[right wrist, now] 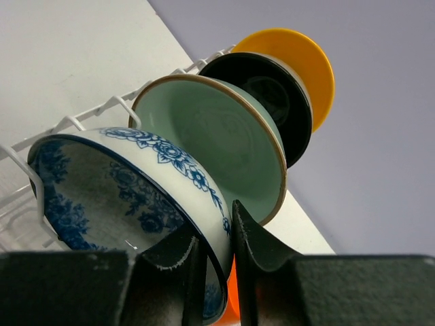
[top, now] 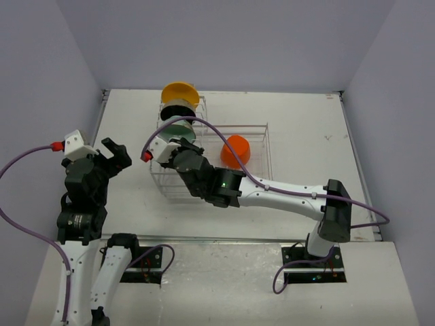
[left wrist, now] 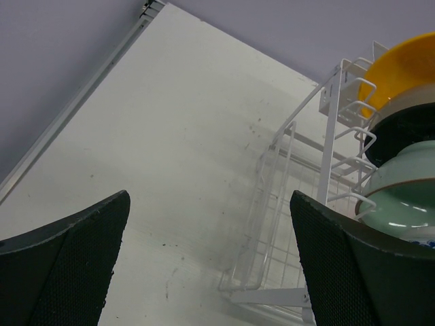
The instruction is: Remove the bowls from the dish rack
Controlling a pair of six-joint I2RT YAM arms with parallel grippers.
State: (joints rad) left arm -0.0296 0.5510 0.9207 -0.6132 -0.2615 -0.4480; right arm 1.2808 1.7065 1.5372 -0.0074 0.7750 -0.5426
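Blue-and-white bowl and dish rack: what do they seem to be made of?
The blue-and-white bowl looks like glazed ceramic: glossy sheen, painted floral pattern. The dish rack looks like white-coated metal wire, thin smooth rods, though plastic can't be ruled out.

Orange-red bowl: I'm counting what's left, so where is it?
Top view: the round orange-red bowl sits in the low basket of the white wire dish rack, right of its slotted section.
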